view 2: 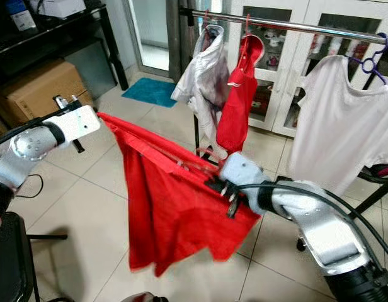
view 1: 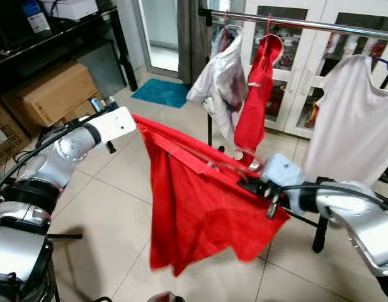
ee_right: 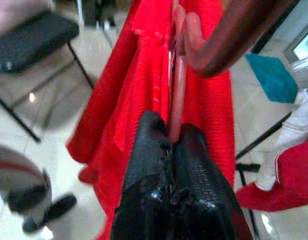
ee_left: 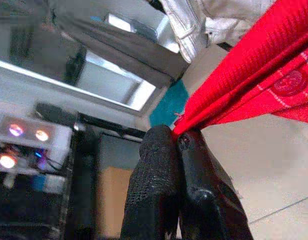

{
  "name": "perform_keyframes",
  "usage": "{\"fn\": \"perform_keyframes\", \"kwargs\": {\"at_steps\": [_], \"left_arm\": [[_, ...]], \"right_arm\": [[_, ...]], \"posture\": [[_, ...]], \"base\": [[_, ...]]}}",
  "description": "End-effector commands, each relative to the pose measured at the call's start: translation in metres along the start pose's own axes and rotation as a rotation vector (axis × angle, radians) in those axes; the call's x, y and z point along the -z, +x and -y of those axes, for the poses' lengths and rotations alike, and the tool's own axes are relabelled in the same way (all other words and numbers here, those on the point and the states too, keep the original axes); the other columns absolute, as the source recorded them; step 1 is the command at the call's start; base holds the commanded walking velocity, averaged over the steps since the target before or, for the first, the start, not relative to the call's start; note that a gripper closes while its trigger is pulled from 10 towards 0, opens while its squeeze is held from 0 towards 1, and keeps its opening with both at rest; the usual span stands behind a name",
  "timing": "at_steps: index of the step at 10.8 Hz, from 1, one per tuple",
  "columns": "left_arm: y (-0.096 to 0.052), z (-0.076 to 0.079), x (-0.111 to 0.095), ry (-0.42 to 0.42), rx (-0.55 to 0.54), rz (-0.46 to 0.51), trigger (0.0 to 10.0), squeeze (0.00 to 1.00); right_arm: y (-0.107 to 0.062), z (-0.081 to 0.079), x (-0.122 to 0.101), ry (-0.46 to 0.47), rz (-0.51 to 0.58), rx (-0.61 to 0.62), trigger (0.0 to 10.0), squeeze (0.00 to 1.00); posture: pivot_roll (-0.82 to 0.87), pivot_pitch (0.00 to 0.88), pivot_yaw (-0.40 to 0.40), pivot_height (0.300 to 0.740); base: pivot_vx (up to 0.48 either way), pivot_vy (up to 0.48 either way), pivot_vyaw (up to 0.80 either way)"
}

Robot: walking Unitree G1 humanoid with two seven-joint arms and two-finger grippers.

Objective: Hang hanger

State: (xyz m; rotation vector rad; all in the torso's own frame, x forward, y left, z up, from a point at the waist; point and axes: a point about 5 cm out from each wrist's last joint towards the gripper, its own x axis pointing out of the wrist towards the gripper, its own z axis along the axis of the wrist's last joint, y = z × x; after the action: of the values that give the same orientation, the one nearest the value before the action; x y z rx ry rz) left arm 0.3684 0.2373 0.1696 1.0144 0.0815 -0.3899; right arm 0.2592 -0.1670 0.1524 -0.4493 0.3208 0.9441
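Left wrist view shows the left gripper [ee_left: 178, 137] with its two black fingers pressed together on a bunched corner of the red garment [view 1: 200, 207], and that thin pinch is the first risk as I judge it: the cloth is drawn taut between the arms, so any further pull apart could slip the corner free and let the shirt sag off the hanger. The left arm reaches forward and up from the robot's left side, wrist bent inward, holding its corner high above the tiled floor [view 1: 112, 182]. Across the middle, the garment hangs in a slanted sheet, its lower hem loose and well above the tiles, well short of the clothes rail [view 1: 295, 22] that runs along the top. On that rail a grey-white jacket [view 1: 222, 78] and a red hooded top [view 1: 257, 94] hang close together near its left end, with a white T-shirt [view 1: 354, 119] further toward its right end; the gap between them looks like the likely target, and a raised hook could snag those neighbours. The right gripper [ee_right: 176, 137] clamps the pink hanger [ee_right: 179, 85] just below its hook, fingers closed on the stem; a tilt there could twist the hook away from the rail. The right arm is bent at the elbow, forearm pointing inward, low beneath the rail
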Motion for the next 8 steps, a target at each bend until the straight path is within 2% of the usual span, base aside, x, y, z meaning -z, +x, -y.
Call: {"fn": "perform_keyframes", "kwargs": {"at_steps": [1,2,3,4,5,6,7,8], "left_arm": [[-0.014,-0.018,0.027,-0.118,-0.098,-0.11,0.0,0.0],[-0.004,0.0,0.011,-0.249,-0.067,-0.002,0.0,0.0],[0.004,0.009,-0.01,-0.362,-0.048,0.104,0.0,0.0],[0.017,0.016,-0.053,-0.574,-0.024,0.308,0.0,0.0],[0.023,0.024,-0.077,-0.612,0.002,0.385,0.0,0.0],[0.027,0.042,-0.097,-0.609,0.097,0.431,0.0,0.0],[0.027,0.054,-0.104,-0.582,0.159,0.435,0.0,0.0],[0.027,0.088,-0.097,-0.452,0.325,0.328,0.0,0.0]], "right_arm": [[-0.011,0.009,0.011,0.054,-0.035,0.045,0.0,0.0],[-0.008,0.008,0.013,0.046,-0.094,0.05,0.0,0.0],[-0.003,0.007,0.024,0.035,-0.192,0.074,0.0,0.0],[0.009,0.006,0.04,0.024,-0.297,0.134,0.0,0.0],[0.015,0.004,0.045,0.016,-0.33,0.161,0.0,0.0],[0.018,0.003,0.046,0.003,-0.341,0.188,0.0,0.0],[0.019,0.004,0.045,0.009,-0.327,0.206,0.0,0.0],[0.021,0.012,0.026,0.082,-0.185,0.277,0.0,0.0]], "posture": [[-0.14,0.0,0.125,0.74],[-0.14,0.0,0.124,0.74],[-0.14,0.0,0.123,0.74],[-0.14,0.0,0.119,0.74],[-0.14,0.0,0.121,0.74],[-0.14,0.0,0.121,0.74],[-0.14,0.0,0.121,0.74],[-0.15,0.0,0.132,0.74]], "base": [[0.0,0.0,0.0],[0.0,0.0,0.0],[0.0,0.0,0.0],[0.0,0.0,0.0],[0.0,0.0,0.0],[0.0,0.0,0.0],[0.0,0.0,0.0],[0.0,0.0,0.0]]}}
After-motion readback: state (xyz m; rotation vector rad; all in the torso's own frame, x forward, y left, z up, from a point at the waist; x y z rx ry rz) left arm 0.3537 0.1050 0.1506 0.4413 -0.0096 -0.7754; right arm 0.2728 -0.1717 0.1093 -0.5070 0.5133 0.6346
